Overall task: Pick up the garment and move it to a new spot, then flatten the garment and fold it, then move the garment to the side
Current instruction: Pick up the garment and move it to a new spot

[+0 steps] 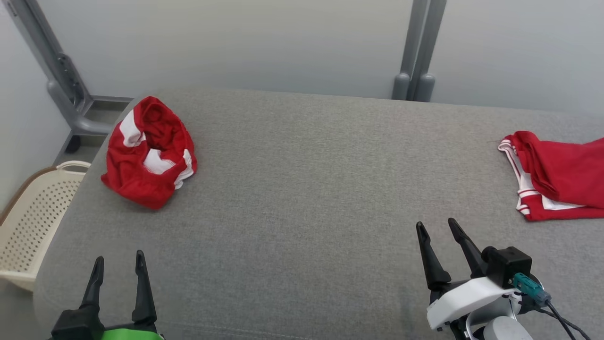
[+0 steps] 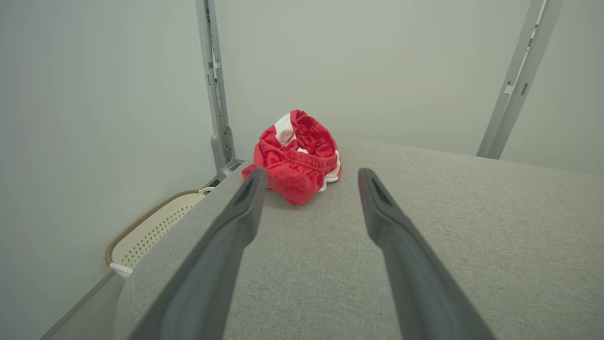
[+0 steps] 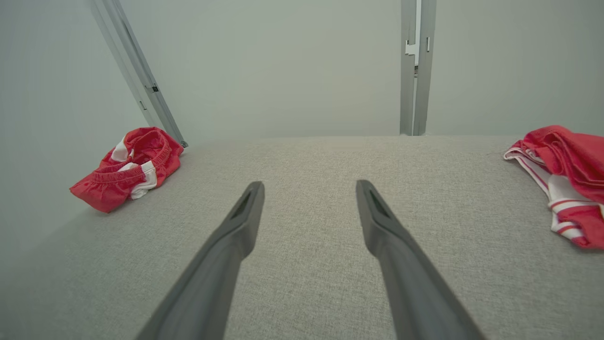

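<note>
In the head view, I read the left gripper [image 1: 119,256] at the lower left with its two dark fingers spread and nothing between them. The right gripper [image 1: 436,222] at the lower right is likewise spread and empty. Both sit above the near part of the grey surface [image 1: 302,189]. The crumpled garment [image 1: 148,151], red with white panels, lies in a heap near the far left corner of that surface, well apart from both grippers. A folded garment [image 1: 559,177], red with white striped trim, lies at the right edge and is cut off by the frame. A pale perforated basket [image 1: 33,222] stands on the floor beside the surface's left edge. In the left wrist view, the fingers stand wide apart over bare fabric, and the crumpled garment lies ahead of the fingertips without touching them, with the basket low on the left. In the right wrist view, the fingers are parted over bare fabric, with the crumpled garment far left and the folded garment far right.
</note>
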Tool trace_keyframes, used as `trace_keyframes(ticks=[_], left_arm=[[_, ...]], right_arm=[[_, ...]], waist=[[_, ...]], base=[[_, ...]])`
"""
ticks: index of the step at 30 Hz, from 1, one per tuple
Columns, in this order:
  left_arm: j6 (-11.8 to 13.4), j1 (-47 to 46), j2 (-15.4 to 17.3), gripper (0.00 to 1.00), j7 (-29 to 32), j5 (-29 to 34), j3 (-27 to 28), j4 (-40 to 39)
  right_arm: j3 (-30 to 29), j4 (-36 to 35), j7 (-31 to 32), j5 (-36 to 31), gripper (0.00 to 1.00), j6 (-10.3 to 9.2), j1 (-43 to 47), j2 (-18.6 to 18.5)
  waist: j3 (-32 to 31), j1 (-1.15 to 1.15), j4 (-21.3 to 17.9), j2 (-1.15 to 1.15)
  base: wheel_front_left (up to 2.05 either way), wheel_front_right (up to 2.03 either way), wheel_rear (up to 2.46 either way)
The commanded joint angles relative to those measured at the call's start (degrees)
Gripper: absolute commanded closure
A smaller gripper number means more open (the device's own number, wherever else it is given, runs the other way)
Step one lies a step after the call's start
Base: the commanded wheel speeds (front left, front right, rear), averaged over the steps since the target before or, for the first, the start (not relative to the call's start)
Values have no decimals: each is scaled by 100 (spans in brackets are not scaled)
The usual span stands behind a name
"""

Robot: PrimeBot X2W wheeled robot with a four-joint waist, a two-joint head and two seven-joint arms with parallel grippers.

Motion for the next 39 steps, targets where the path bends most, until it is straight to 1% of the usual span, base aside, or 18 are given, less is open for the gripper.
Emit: trace_keyframes(ticks=[1, 2, 3, 11, 19, 24, 31, 36, 39], left_arm=[[29, 98, 18, 0, -9, 44, 23, -14], [29, 104, 23, 0, -9, 41, 32, -14], [27, 107, 29, 0, -9, 52, 39, -10], [18, 94, 39, 0, -9, 80, 41, -7], [13, 126, 83, 0, -9, 87, 58, -24], [69, 187, 82, 0, -9, 7, 150, -122], [127, 242, 55, 0, -9, -29, 170, -220], [27, 102, 62, 0, -9, 30, 61, -192], [-39, -97, 145, 0, -9, 90, -33, -132]], right_arm=[[3, -2, -26, 54, 0, -2, 68, -9], [7, -3, -26, 62, 0, -2, 80, -9], [5, -6, -26, 71, 0, -2, 82, -9], [42, 7, -25, 117, 0, -2, 67, -10], [140, -10, -26, 166, 0, -2, 54, -12], [274, 52, -25, 160, 0, -2, -87, -15], [346, 132, -25, 144, 0, -2, -225, -14], [314, 156, -25, 161, 0, -2, -151, -14], [270, 123, -25, 158, 0, -2, -77, -14]], waist=[[6, 0, 411, 0], [8, 0, 491, 0], [10, 0, 656, 0], [-22, 0, 1296, 0], [-64, 0, 1755, 0], [-9, 0, 1836, 0], [13, 0, 1849, 0], [-29, 0, 1807, 0], [-75, 0, 1763, 0]], base=[[0, 0, 0], [0, 0, 0], [0, 0, 0], [0, 0, 0], [0, 0, 0], [0, 0, 0], [0, 0, 0], [0, 0, 0], [0, 0, 0]])
